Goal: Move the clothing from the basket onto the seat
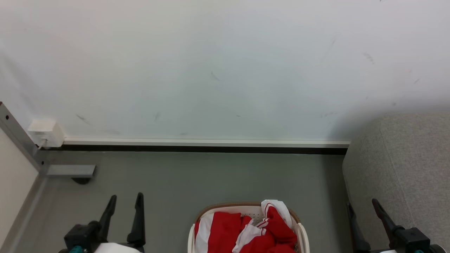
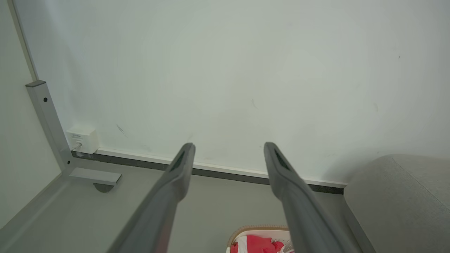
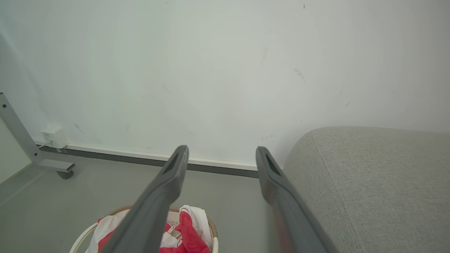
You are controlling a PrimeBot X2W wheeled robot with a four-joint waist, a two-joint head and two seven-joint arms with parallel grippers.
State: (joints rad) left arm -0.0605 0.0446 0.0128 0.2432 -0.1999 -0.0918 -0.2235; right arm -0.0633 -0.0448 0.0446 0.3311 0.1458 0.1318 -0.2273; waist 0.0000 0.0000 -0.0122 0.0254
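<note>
While the red-and-white clothing point(image 1: 228, 228) lies heaped in the basket point(image 1: 225, 205) beside the grey seat point(image 1: 404, 168), the left gripper point(image 1: 126, 196) and right gripper point(image 1: 361, 202) hang spread and empty; nothing appears moved yet.

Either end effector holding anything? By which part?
Nothing is held. The left end effector and the right end effector are both open and empty; the clothing lies in the basket.

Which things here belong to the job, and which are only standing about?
For the job: clothing, basket, seat.
Just standing about: wall box, metal frame.
</note>
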